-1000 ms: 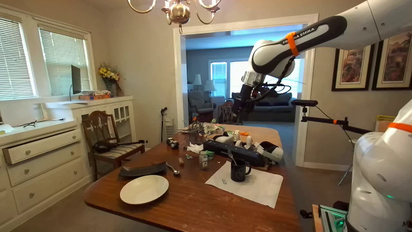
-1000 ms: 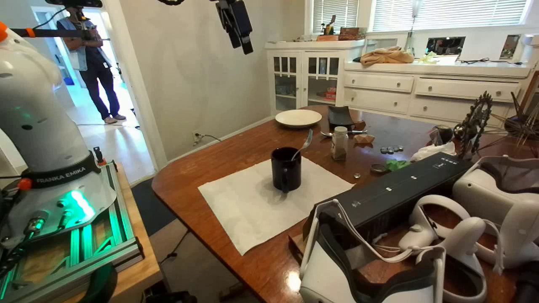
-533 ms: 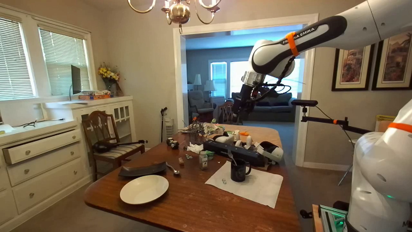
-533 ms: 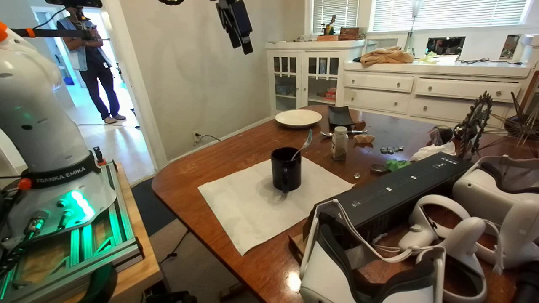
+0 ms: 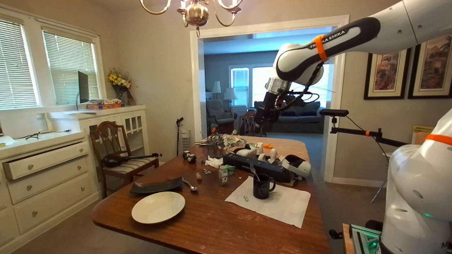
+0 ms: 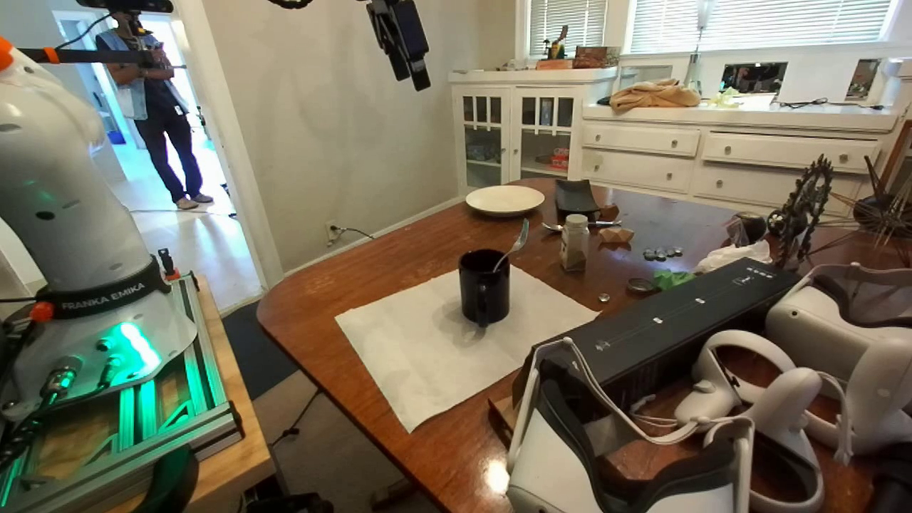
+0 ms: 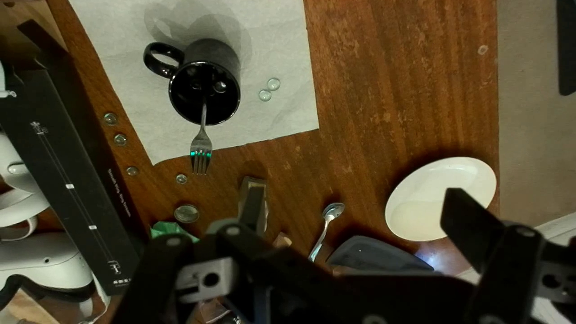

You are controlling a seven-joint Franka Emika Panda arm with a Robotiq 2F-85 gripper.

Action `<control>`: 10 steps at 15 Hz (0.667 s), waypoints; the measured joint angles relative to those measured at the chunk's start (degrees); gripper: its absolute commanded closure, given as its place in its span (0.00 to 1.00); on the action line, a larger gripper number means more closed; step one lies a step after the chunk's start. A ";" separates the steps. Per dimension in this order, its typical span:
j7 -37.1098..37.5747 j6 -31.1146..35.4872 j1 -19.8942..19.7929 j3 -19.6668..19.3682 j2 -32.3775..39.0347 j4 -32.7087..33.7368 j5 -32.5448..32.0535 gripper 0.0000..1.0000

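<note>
1. Black mug stood upright on the white sheet atop the wooden table, a fork leaning out over its rim, tines up!
2. Up above the table, well clear, hung the gripper, its jaws spread wide!
3. Just beside the mug, two glass beads lay on that sheet; a capped jar stood near, white plate farther off.

Free room runs along the end edge of the desk between plate and mug, whose fork juts upward.
</note>
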 measured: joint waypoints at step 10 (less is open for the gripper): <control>2.24 9.65 -4.63 0.30 10.99 1.40 -3.33 0.00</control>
